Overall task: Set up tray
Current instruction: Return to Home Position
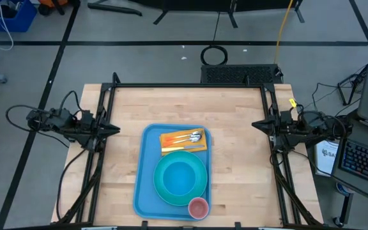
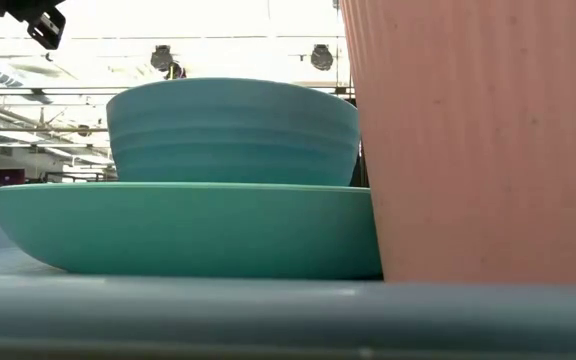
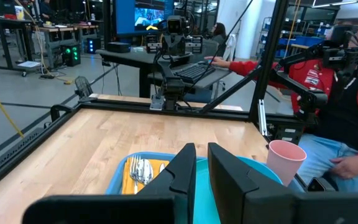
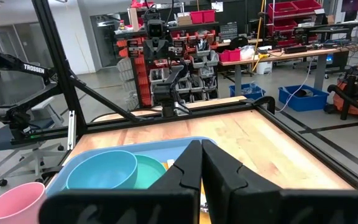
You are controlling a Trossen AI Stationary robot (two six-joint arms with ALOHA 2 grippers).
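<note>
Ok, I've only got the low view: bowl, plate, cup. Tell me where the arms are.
Observer: Both are off the tray: left end effector at the table's left edge, right end effector at its right edge.
Operator: Now locate the napkin.
Observer: The orange napkin lies in the tray, at the end opposite the cup.
Operator: Report what's on it.
Observer: Just cutlery, lying across it.

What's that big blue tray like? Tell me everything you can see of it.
The tray is light-blue, plastic-looking, rectangular with rounded corners and a raised rim. It lies flat on the wooden table. On it: an orange napkin with cutlery, a turquoise plate holding a blue bowl, a pink cup.
</note>
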